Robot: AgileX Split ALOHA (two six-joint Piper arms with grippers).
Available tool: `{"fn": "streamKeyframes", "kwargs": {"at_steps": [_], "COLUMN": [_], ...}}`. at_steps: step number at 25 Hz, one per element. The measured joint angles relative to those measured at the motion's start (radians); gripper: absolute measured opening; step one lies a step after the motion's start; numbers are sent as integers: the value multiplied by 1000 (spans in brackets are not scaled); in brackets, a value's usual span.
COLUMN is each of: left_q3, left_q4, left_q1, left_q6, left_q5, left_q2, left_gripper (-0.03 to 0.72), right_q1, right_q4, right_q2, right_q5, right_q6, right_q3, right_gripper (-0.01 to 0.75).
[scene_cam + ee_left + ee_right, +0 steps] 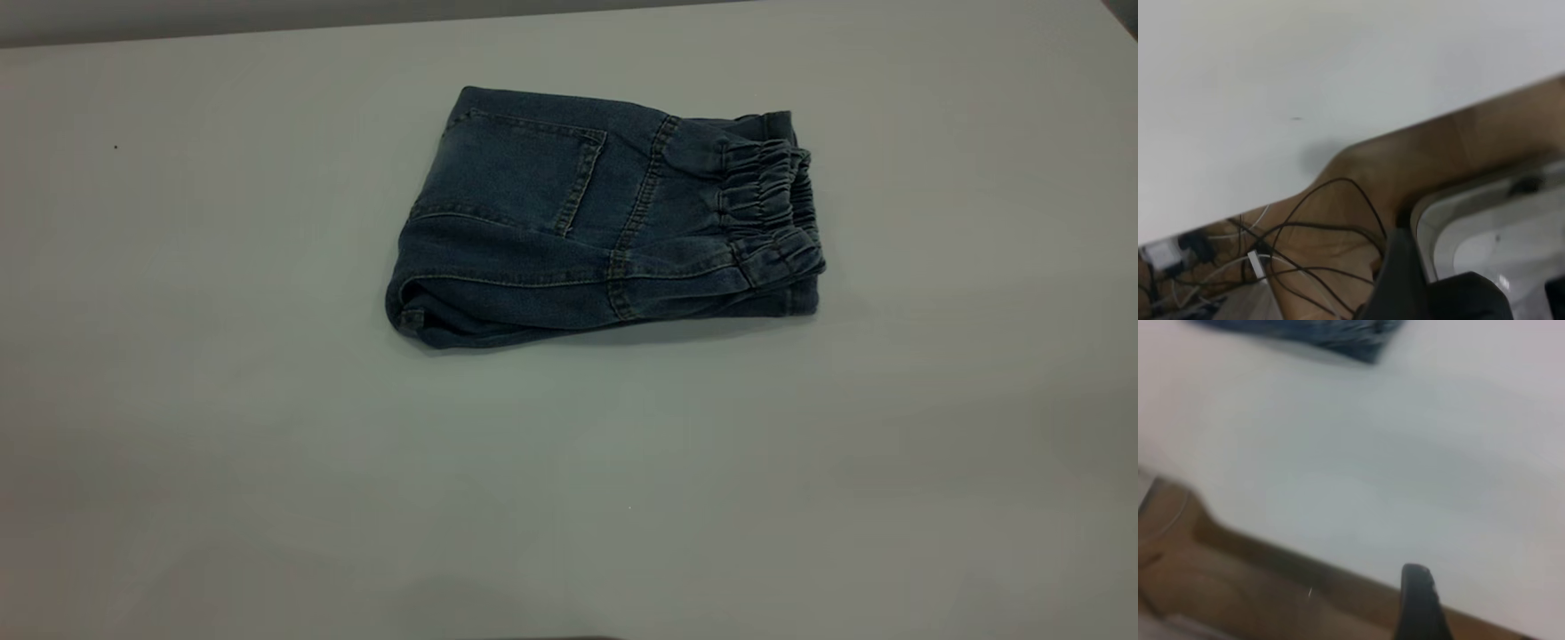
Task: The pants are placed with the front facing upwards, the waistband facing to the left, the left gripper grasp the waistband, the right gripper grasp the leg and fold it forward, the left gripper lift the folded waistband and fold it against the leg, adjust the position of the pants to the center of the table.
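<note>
1. The pants [587,222] lie folded in a compact bundle on the bench [222,427], toward 12 o'clock of its middle, patch pocket [524,173] facing up.
2. The waistband [769,200] sits at the bundle's 3 o'clock end.
3. Left claw [1405,280] and right claw [1418,603]: each beyond the bench edge; open or closed cannot be told.

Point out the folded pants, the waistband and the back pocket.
pants [533,276], exterior view: on the lower folded denim layer, near the front seam.
waistband [772,200], exterior view: on the gathered elastic ruffles at the bundle's right end.
back pocket [524,178], exterior view: on the middle of the stitched patch pocket.
</note>
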Motion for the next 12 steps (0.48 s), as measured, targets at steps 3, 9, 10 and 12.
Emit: {"fn": "streamKeyframes", "kwargs": {"at_steps": [3,9,10,12], "left_q3": [0,0,0,0], "left_q4": [0,0,0,0], "left_q1": [95,170,172,173], "left_q6": [0,0,0,0], "left_q5": [0,5,8,9], "left_q2": [-46,-202,-227,-286], "left_gripper": [554,554,554,554], "right_q1": [-117,-176,-176,-176], "right_q4": [4,9,12,17], "right_q2": [0,-54,-81,-134], "right_q5": [0,0,0,2], "right_q6": [1,1,2,3], "right_q3": [0,0,0,0], "right_gripper": [403,403,403,403]}}
